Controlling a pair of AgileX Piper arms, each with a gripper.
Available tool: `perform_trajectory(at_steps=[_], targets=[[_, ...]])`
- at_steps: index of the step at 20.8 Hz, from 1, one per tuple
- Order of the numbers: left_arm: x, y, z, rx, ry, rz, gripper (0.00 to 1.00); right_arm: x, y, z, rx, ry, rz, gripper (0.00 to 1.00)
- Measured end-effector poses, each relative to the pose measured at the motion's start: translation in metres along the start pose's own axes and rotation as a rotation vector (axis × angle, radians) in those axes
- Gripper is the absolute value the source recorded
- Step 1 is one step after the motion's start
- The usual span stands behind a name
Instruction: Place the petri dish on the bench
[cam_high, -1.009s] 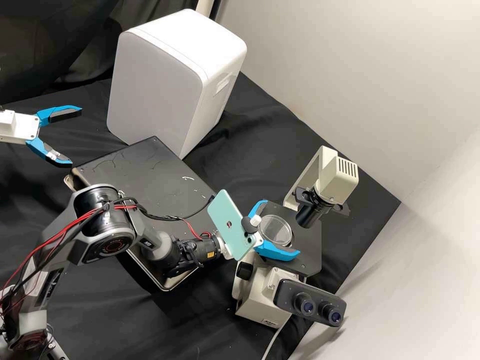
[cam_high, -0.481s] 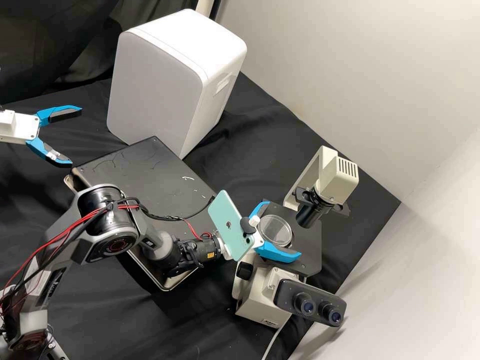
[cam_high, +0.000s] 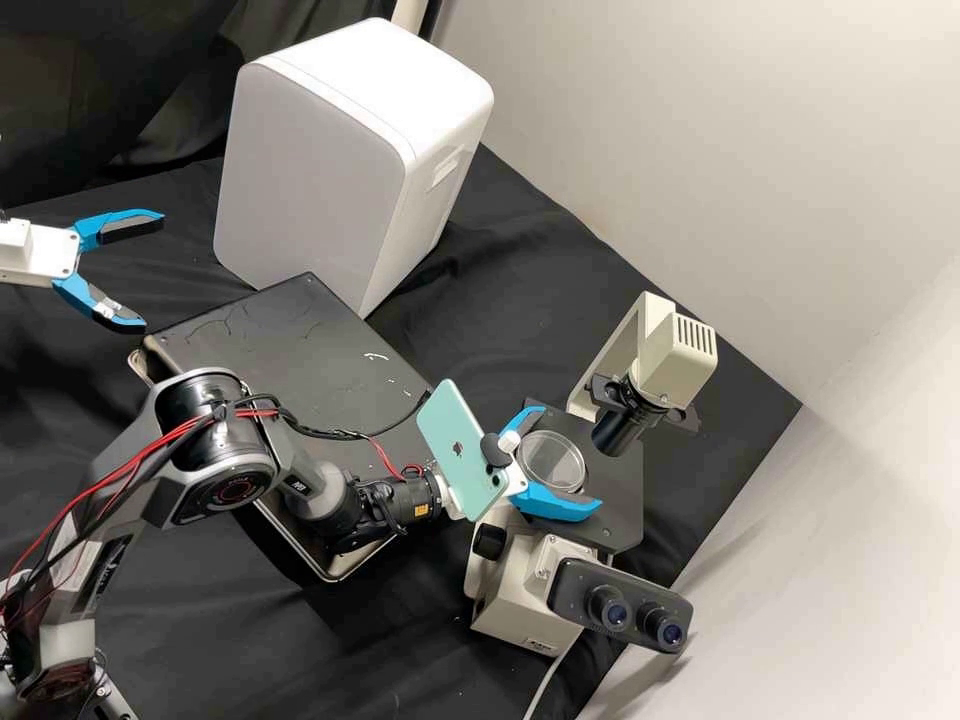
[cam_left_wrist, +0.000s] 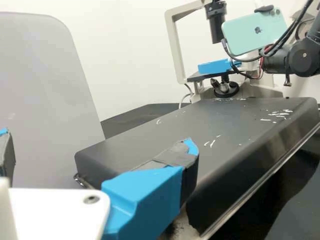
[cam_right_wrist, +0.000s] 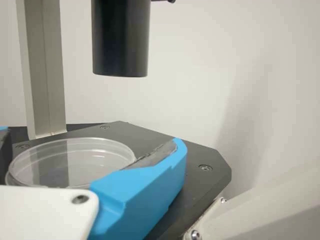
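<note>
A clear petri dish (cam_high: 550, 460) lies flat on the black stage (cam_high: 625, 500) of a white microscope (cam_high: 520, 590) at the bench's front right. My right gripper (cam_high: 560, 458) reaches onto the stage with one blue finger on each side of the dish. In the right wrist view the dish (cam_right_wrist: 65, 160) rests on the stage with its rim against the near finger's pad (cam_right_wrist: 155, 155), and the right gripper (cam_right_wrist: 90, 145) is open around it. Far to the left, my left gripper (cam_high: 112, 270) hangs open above the bench, nothing between its fingers.
A flat black case (cam_high: 290, 350) lies between the arms, a large white box (cam_high: 340, 150) behind it. The microscope's condenser (cam_high: 615, 425) hangs just over the dish, its eyepieces (cam_high: 625, 610) at the front. A mint phone (cam_high: 460, 450) sits on the right wrist. A white wall borders the bench's right side.
The right gripper stayed in almost the same place around the dish. The dish and the left arm have not moved.
</note>
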Motion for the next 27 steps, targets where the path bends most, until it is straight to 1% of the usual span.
perform_trajectory(at_steps=[16, 24, 26, 27], targets=[[-0.0001, 0.0, -0.0008, 0.0, 0.005, 0.0, 1.0, 0.0, -0.0003, -0.0003, 0.005, -0.002, 0.002, 0.0], [0.0002, -0.0002, 0.0011, 0.0, -0.006, -0.001, 1.0, 0.0, -0.0003, -0.0003, 0.007, -0.002, 0.002, 0.0], [0.0002, -0.0002, 0.0011, 0.0, -0.006, -0.001, 1.0, -0.0018, -0.0012, 0.0005, 0.014, -0.005, -0.004, 0.0], [0.0002, -0.0002, 0.0011, 0.0, -0.006, -0.001, 1.0, -0.0032, -0.0019, -0.0003, 0.012, -0.003, -0.009, 0.0]])
